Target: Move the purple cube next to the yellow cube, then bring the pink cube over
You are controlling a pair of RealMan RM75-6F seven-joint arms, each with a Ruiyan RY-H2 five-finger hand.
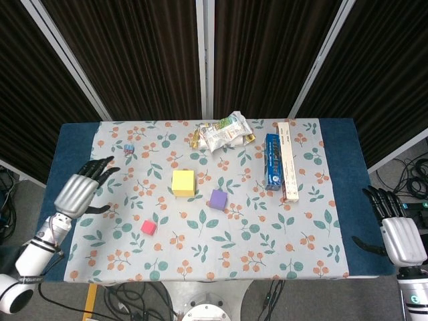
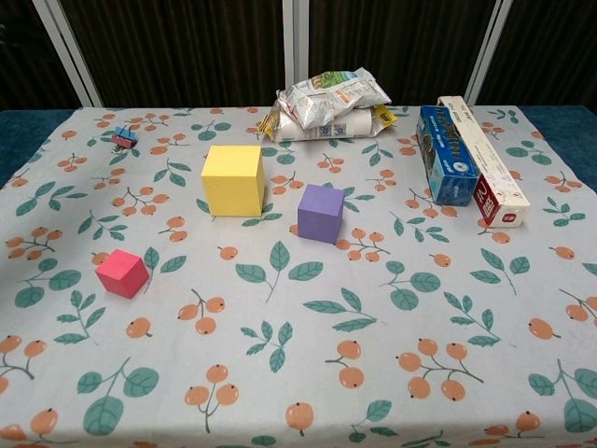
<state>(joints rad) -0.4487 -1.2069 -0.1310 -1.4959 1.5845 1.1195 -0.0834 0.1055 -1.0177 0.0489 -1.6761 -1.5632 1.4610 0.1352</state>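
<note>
The yellow cube (image 1: 183,182) (image 2: 233,180) stands mid-table, with the smaller purple cube (image 1: 219,199) (image 2: 322,213) a short gap to its right and nearer me. The little pink cube (image 1: 148,227) (image 2: 122,273) lies front left of both. My left hand (image 1: 79,192) hovers over the table's left edge, fingers spread and empty, well left of the pink cube. My right hand (image 1: 397,231) hangs off the table's right side, open and holding nothing. Neither hand shows in the chest view.
Crumpled snack bags (image 1: 226,131) (image 2: 331,102) lie at the back centre. A blue box (image 1: 272,161) (image 2: 445,154) and a long white box (image 1: 287,160) (image 2: 483,159) sit at the right. A small clip (image 1: 128,148) (image 2: 123,139) rests at the back left.
</note>
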